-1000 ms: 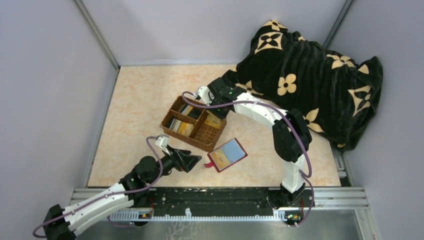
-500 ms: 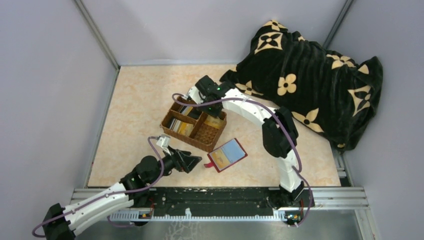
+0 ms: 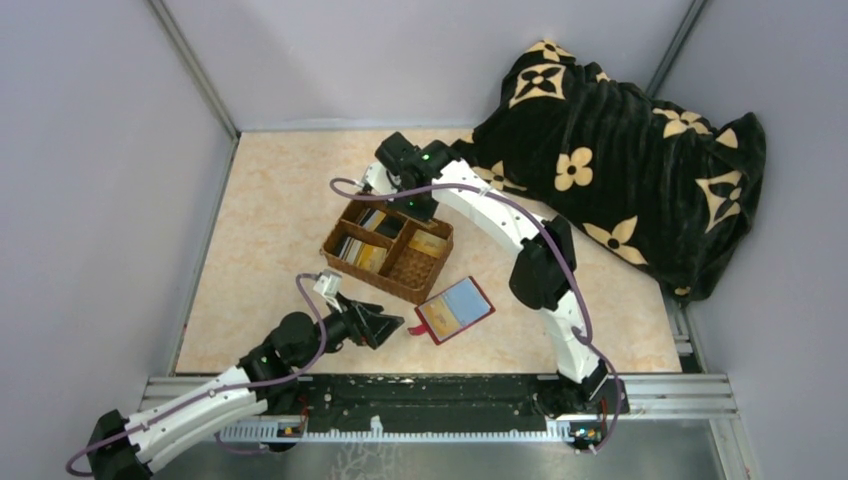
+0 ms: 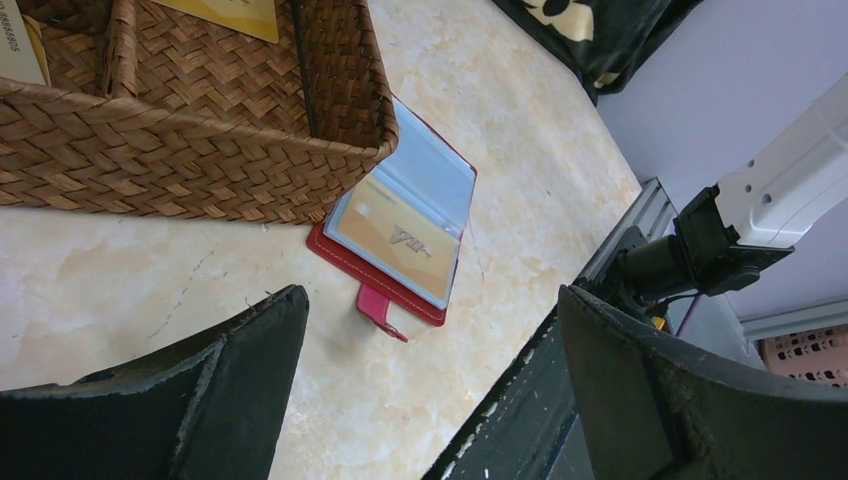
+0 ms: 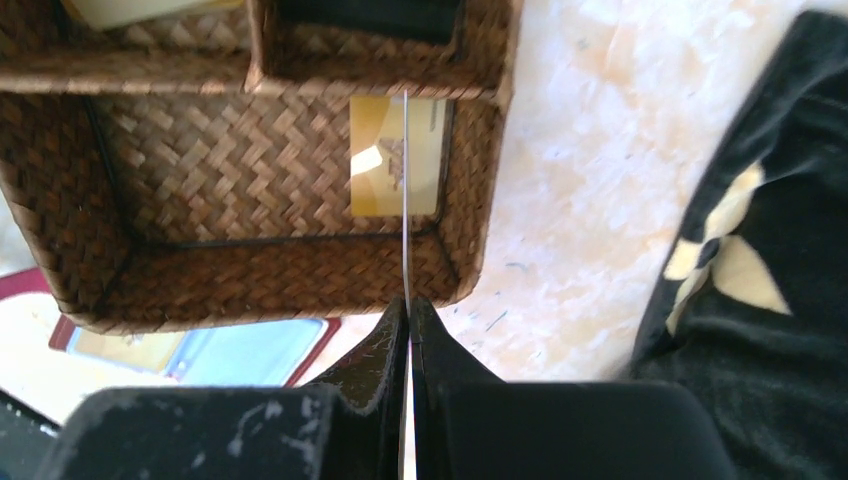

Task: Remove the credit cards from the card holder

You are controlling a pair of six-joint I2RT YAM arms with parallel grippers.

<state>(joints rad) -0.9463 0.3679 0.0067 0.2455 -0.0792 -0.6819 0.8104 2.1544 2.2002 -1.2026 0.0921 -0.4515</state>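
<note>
Jaws on right arm (image 3: 492, 212) shut, swung leftward over basket (image 3: 380, 281), left jaws wide.

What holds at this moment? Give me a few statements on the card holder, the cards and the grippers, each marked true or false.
1. The card holder lies open on the table beside the basket. True.
2. The left gripper is shut. False: it is open and empty.
3. A yellow card lies in a basket compartment. True.
4. The card holder's pockets are all empty. False: a gold card shows in one pocket.
5. The right gripper is open. False: it is shut on a thin card, seen edge-on.
</note>
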